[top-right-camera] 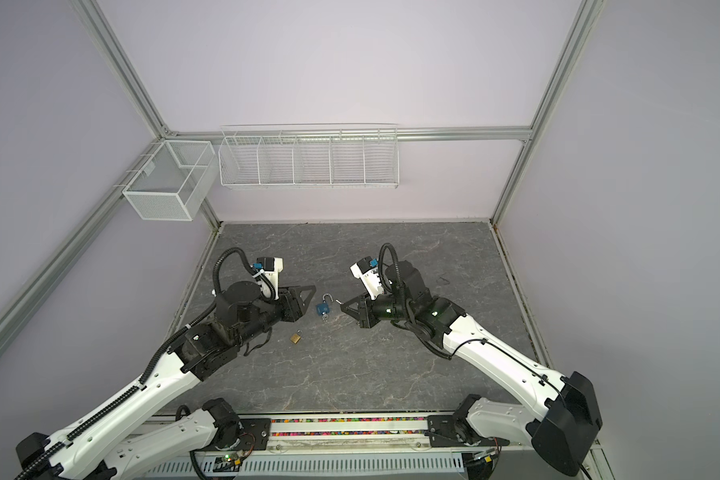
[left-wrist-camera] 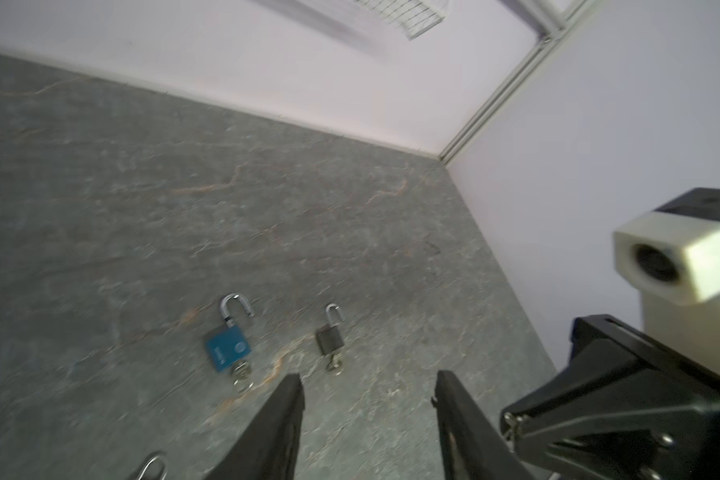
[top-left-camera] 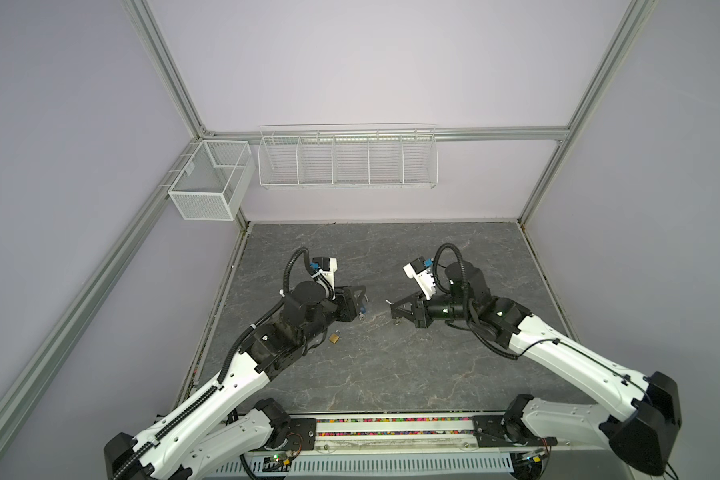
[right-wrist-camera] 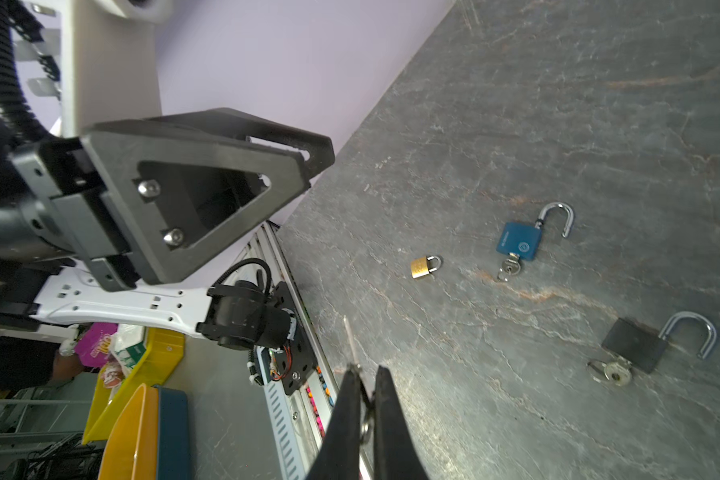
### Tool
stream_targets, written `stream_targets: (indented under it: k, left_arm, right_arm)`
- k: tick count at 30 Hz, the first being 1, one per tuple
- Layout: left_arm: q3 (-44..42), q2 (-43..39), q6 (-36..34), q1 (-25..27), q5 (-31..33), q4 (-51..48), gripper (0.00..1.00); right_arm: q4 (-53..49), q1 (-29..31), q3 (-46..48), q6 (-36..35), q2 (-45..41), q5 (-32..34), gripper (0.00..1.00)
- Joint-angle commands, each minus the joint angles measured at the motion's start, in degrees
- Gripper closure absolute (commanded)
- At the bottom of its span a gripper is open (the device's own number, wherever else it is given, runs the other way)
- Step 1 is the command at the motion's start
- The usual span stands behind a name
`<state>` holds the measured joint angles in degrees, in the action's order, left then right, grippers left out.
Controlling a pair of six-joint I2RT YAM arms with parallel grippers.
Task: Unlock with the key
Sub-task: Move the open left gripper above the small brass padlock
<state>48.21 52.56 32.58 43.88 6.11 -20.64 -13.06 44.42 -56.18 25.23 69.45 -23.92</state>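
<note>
Well, the right gripper (right-wrist-camera: 366,374) pinches the key (right-wrist-camera: 350,338), its blade jutting clear, likely so it can be steered into a keyhole. Beyond it on the table (right-wrist-camera: 558,104) the small brass padlock (right-wrist-camera: 422,266) lies flat with its shackle shut, apparently the one not yet opened. The blue padlock (right-wrist-camera: 518,243) and black padlock (right-wrist-camera: 634,345) lie sprung open, keys in. The left gripper (left-wrist-camera: 367,376) hangs spread and empty, probably free to steady the brass one.

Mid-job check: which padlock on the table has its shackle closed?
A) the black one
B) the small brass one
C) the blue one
B: the brass padlock has its shackle seated in the body, while the blue padlock and the black padlock both lie with their shackles swung open.
</note>
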Motion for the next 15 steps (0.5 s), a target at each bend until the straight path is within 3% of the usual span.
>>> stream_targets:
  k: [1,8,15]
  left_arm:
    - [-1.0,2.7,0.8,-0.4,6.5,-10.1,0.47]
    - [-1.9,11.4,0.6,-4.6,3.3,-9.8,0.46]
    - [-2.5,20.6,-0.3,-9.9,-3.9,-6.9,0.45]
  right_arm:
    - [0.3,1.9,2.1,0.6,1.6,2.8,0.93]
    - [11.2,3.1,9.4,7.2,1.0,2.4,0.93]
    - [11.2,3.5,10.5,7.6,1.4,2.9,0.93]
